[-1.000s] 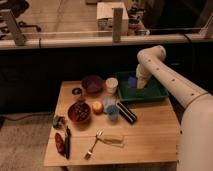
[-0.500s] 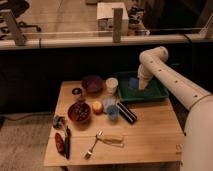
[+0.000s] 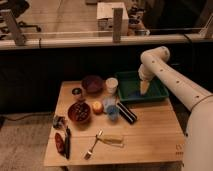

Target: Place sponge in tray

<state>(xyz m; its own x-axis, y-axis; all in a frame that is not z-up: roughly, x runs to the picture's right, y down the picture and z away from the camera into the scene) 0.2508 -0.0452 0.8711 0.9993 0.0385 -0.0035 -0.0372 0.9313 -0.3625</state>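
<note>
The dark green tray (image 3: 161, 94) stands at the back right of the wooden table. My gripper (image 3: 144, 89) points down above the tray, near its middle, at the end of the white arm that comes in from the right. A small patch of bright blue, the sponge (image 3: 134, 93), shows on the tray floor just left of the gripper's tip. The gripper hides the rest of the sponge, and I cannot tell whether it still holds it.
A purple bowl (image 3: 92, 83) and a white cup (image 3: 112, 85) stand left of the tray. A light blue cup (image 3: 112, 113), a black bar (image 3: 126, 112), an orange fruit (image 3: 98, 107), a dark bowl (image 3: 79, 112), a can (image 3: 77, 93) and a fork (image 3: 92, 145) lie further forward.
The gripper has opened wider above the tray. The rest of the arm has barely moved, and the other things on the table stay put.
</note>
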